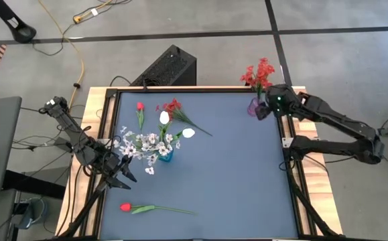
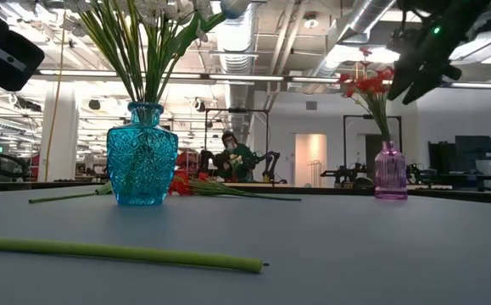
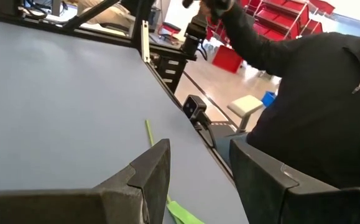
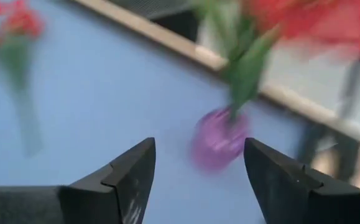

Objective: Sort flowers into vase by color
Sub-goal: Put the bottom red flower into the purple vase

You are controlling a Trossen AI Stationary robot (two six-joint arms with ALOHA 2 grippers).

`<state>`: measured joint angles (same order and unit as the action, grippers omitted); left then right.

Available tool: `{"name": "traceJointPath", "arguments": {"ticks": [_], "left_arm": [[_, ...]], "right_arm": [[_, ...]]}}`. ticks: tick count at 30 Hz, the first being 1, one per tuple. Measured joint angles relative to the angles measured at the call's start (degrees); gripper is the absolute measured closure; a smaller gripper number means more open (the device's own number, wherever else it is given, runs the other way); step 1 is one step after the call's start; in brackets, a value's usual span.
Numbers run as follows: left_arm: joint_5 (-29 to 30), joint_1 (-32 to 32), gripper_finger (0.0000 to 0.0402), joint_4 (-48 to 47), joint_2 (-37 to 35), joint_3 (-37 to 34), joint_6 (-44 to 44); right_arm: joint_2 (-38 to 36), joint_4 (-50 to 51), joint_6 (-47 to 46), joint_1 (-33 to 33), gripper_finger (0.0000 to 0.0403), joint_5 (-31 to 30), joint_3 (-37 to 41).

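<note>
A blue glass vase (image 1: 165, 156) (image 2: 142, 152) holds a white blossom spray (image 1: 143, 142) and white tulip buds (image 1: 164, 118). At the far right corner a purple vase (image 1: 254, 106) (image 2: 390, 169) (image 4: 217, 140) holds a red spray (image 1: 261, 72). A red tulip (image 1: 125, 207) lies near the near edge, and its stem (image 2: 118, 252) (image 3: 148, 134) runs to the right. Another red tulip (image 1: 140, 106) and a red spray (image 1: 173, 106) lie at the far side. My left gripper (image 1: 123, 169) (image 3: 198, 180) is open, above the table left of the blue vase. My right gripper (image 1: 267, 107) (image 4: 198, 168) is open, raised just beside the purple vase.
A raised frame (image 1: 289, 144) runs around the blue table top. A black box (image 1: 169, 65) stands behind the far edge. A person in dark clothing (image 3: 316, 106) is beyond the table in the left wrist view. The middle and right of the table top (image 1: 234, 174) are bare.
</note>
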<state>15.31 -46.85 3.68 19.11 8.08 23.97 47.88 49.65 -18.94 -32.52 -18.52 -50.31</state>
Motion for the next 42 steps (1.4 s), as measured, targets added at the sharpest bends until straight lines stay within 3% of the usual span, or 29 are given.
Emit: {"name": "traceJointPath", "arguments": {"ticks": [4,7,15,23,29,34,42], "left_arm": [[0.0,0.0,0.0248,-0.2,0.0,0.0,-0.4],[0.0,0.0,0.0248,-0.3,0.0,0.0,-1.2],[-1.1,0.0,0.0248,-0.3,0.0,0.0,-0.3],[0.5,0.0,0.0248,-7.6,0.0,0.0,8.5],[0.5,0.0,0.0248,-15.0,0.0,0.0,18.9],[-2.4,0.0,0.0248,-15.3,0.0,0.0,21.7],[-2.7,0.0,0.0248,-15.4,0.0,0.0,19.3]], "right_arm": [[0.0,4.7,-4.1,2.2,0.0131,15.1,-1.5],[0.2,4.7,-6.8,6.9,0.0132,19.4,-1.5],[4.0,-0.8,-16.1,26.1,0.0132,16.6,-1.5],[17.5,-15.0,-18.6,43.6,0.0133,12.2,-1.5],[32.5,-35.3,-9.8,50.3,0.0133,12.0,-1.5],[44.7,-52.5,-4.7,52.9,0.0133,12.0,-4.7],[62.9,-49.8,-2.4,56.1,0.0133,10.9,-21.8]]}}
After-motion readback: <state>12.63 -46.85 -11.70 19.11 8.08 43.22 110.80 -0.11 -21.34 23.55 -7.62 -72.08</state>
